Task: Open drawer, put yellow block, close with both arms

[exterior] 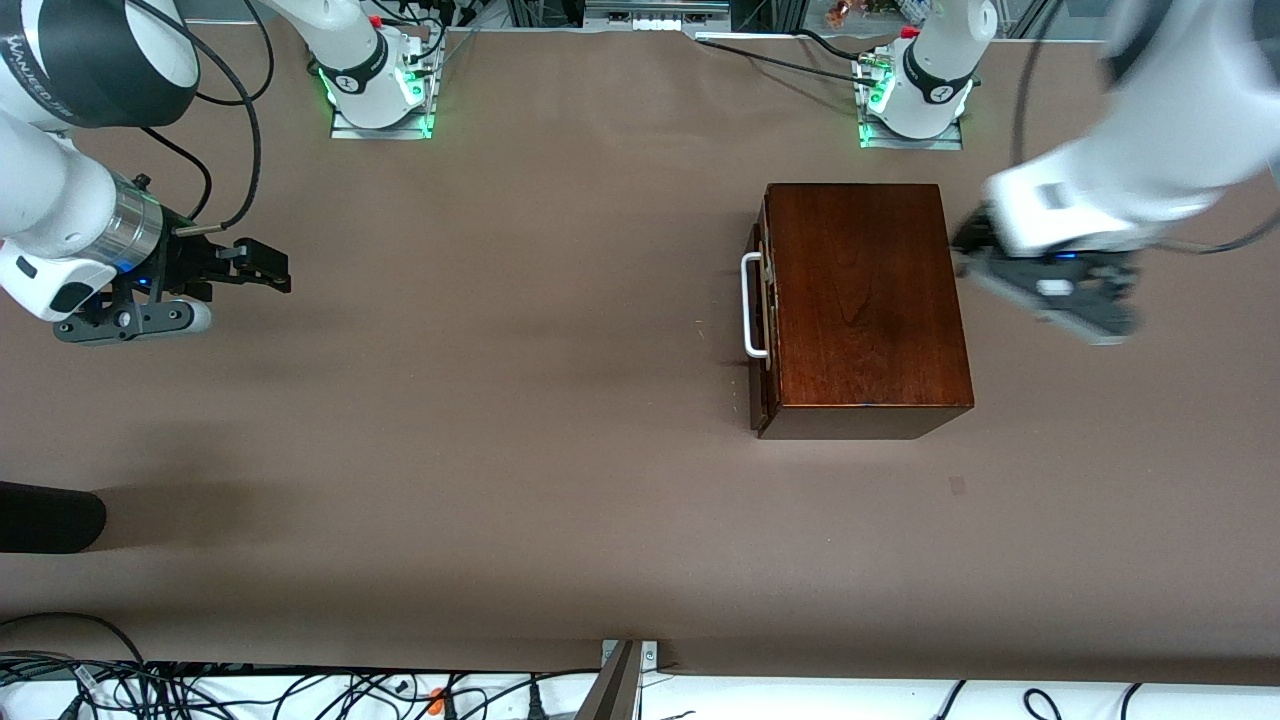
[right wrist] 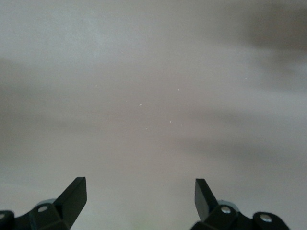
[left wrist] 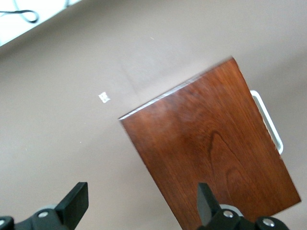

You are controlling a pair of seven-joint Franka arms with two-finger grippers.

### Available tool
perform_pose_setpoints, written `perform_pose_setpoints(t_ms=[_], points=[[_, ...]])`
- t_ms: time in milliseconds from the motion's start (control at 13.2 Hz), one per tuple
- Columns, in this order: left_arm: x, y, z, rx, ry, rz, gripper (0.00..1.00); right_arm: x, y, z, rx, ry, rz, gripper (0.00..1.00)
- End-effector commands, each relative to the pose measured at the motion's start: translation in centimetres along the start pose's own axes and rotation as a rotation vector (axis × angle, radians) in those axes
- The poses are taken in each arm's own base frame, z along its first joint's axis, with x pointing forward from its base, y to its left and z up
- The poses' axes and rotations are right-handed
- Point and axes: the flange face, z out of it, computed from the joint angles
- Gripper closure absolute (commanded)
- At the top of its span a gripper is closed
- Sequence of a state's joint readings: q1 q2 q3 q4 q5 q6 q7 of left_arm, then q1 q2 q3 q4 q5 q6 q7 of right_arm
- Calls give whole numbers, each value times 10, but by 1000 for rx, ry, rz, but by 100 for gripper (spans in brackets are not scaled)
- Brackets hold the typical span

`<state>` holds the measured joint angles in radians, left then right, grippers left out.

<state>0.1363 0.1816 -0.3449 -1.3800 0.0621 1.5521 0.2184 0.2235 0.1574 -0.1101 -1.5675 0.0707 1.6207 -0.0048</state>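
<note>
The glossy dark wooden box [exterior: 865,290] stands toward the left arm's end of the table. Its drawer [exterior: 760,320] is shut, and the white U-shaped handle [exterior: 750,305] faces the right arm's end. The box [left wrist: 216,148] and handle [left wrist: 268,122] also show in the left wrist view. My left gripper [exterior: 968,250] is open and empty, over the box's edge away from the handle; in its wrist view [left wrist: 141,201] one finger is over the box top and one over bare table. My right gripper [exterior: 272,268] is open and empty over bare table [right wrist: 140,196]. The yellow block is out of view.
A black rounded object [exterior: 45,517] lies at the table's edge toward the right arm's end. A small pale mark [exterior: 957,485] is on the table nearer the front camera than the box. Cables [exterior: 200,690] run along the front edge.
</note>
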Motion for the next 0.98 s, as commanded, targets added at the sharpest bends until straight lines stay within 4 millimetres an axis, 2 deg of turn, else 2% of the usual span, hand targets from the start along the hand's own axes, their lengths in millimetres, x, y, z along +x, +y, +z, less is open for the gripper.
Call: perform_pose_setpoints(t_ms=[0, 76, 227, 303, 454, 757, 908], points=[[-47, -29, -9, -12, 48, -150, 0, 0, 2, -5, 27, 18, -9, 0], [-63, -27, -11, -7, 43, -169, 0, 0, 2, -5, 29, 16, -8, 0], [-86, -15, -11, 5, 29, -318, 0, 0, 2, -5, 29, 16, -7, 0], [-93, -14, -4, 18, 12, -363, 0, 0, 2, -6, 29, 19, -10, 0], [-86, -27, 10, 18, -21, -372, 0, 0, 1, -6, 28, 21, -10, 0], [-81, -26, 8, 19, -18, -303, 0, 1, 0, -5, 30, 27, -16, 0], [-74, -33, 7, 17, -13, -265, 0, 1, -1, -6, 26, 30, -30, 0]])
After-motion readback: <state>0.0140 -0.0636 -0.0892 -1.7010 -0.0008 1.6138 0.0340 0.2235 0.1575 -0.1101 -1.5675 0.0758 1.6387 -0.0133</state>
